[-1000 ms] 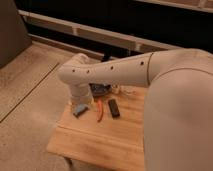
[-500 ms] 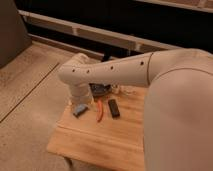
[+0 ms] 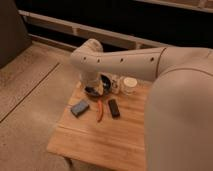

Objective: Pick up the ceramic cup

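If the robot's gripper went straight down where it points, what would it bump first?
Most likely the black bowl: the gripper points down just over it, not over the cup. Depth is unclear, so it might land on the table beside the bowl.

The gripper sits at a glossy black bowl on the matt wooden table, near the smooth ceramic cup.

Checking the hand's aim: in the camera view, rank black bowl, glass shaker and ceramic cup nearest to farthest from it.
The hand hangs near the table's far edge.
1. black bowl, directly at the hand
2. glass shaker, right of the bowl
3. ceramic cup, farthest right
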Controlling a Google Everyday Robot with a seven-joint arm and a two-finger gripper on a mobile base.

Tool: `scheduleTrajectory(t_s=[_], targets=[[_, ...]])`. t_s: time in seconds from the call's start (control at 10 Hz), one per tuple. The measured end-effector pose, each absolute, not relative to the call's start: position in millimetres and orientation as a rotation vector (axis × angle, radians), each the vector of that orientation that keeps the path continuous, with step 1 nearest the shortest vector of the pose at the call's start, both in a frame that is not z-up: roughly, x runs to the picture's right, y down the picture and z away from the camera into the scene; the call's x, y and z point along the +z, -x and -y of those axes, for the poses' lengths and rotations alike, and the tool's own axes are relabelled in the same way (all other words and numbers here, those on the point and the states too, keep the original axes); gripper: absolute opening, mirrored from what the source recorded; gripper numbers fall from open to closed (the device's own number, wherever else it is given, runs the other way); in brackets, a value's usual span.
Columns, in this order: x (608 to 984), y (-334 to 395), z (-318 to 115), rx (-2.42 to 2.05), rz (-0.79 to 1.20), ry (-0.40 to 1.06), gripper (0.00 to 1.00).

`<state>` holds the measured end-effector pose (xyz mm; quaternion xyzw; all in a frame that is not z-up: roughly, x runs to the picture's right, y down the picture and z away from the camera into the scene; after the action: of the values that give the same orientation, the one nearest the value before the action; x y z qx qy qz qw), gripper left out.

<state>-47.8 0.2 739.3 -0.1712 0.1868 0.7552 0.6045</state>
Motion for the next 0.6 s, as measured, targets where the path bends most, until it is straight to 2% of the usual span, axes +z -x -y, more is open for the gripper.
scheduleTrajectory(t_s=[0.4, 0.6], targets=[[741, -61, -3, 1.958, -0.563, 0.321, 0.65], [741, -52, -3, 1.951, -0.555, 0.334, 0.65]])
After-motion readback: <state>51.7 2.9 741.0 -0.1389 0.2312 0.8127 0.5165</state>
